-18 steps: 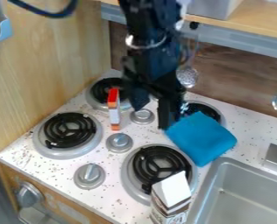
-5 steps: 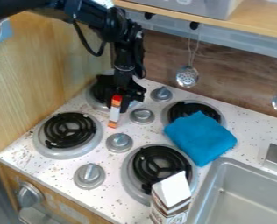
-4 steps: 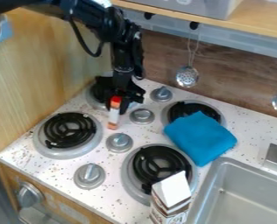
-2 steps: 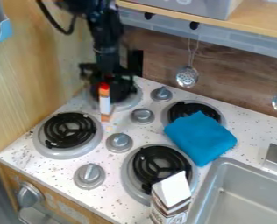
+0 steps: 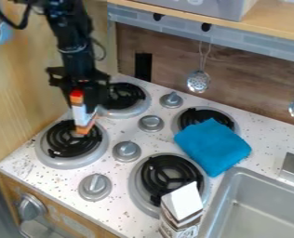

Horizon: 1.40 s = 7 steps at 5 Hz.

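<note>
The small red, white and orange box (image 5: pixel 82 117) is clamped in the black claw (image 5: pixel 86 103), hiding part of the left black coil burner (image 5: pixel 67 144); contact between them is unclear. Right, a folded blue cloth (image 5: pixel 212 146) partly covers another burner (image 5: pixel 193 116); the near brown-and-white carton (image 5: pixel 183 202) is cut off below.

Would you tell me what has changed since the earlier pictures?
The black two-finger gripper has left the folded blue cloth, taken hold of the small red, white and orange box, and brought it leftward in the view, to the left front black coil burner. The cloth and white-topped carton stayed put.
</note>
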Available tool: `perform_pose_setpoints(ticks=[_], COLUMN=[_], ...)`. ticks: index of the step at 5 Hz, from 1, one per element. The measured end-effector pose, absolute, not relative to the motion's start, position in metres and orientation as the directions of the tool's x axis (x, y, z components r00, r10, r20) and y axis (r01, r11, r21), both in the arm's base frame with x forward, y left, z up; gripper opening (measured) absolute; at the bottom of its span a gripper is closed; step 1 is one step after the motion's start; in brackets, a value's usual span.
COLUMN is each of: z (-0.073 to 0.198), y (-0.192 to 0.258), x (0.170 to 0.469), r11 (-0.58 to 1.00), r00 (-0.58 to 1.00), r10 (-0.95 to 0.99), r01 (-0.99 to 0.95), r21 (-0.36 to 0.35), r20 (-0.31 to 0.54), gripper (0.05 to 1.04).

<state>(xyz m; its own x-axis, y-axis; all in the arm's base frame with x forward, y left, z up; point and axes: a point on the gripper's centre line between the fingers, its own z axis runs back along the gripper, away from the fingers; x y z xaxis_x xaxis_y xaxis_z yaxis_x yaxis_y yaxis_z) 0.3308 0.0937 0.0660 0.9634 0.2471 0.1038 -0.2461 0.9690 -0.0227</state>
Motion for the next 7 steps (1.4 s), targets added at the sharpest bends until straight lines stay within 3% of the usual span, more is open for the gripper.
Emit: perform_pose_setpoints(ticks=[1,3,4,5,7], z=[0.053,0.029,0.014,0.006,0.004], y=[0.096,0.092,0.092,0.08,0.074], x=[0.305,0.287,0.288,0.291,0.282], r11=[0.946,0.888,0.915,0.979,0.998], r00=[0.944,0.887,0.912,0.973,0.985], r10=[0.322,0.458,0.404,0.201,-0.022], r01=[-0.32,-0.454,-0.403,-0.203,0.031], r21=[-0.044,-0.076,-0.027,0.004,-0.053], r20=[0.073,0.06,0.068,0.115,0.17], gripper=[0.416,0.416,0.416,0.416,0.416])
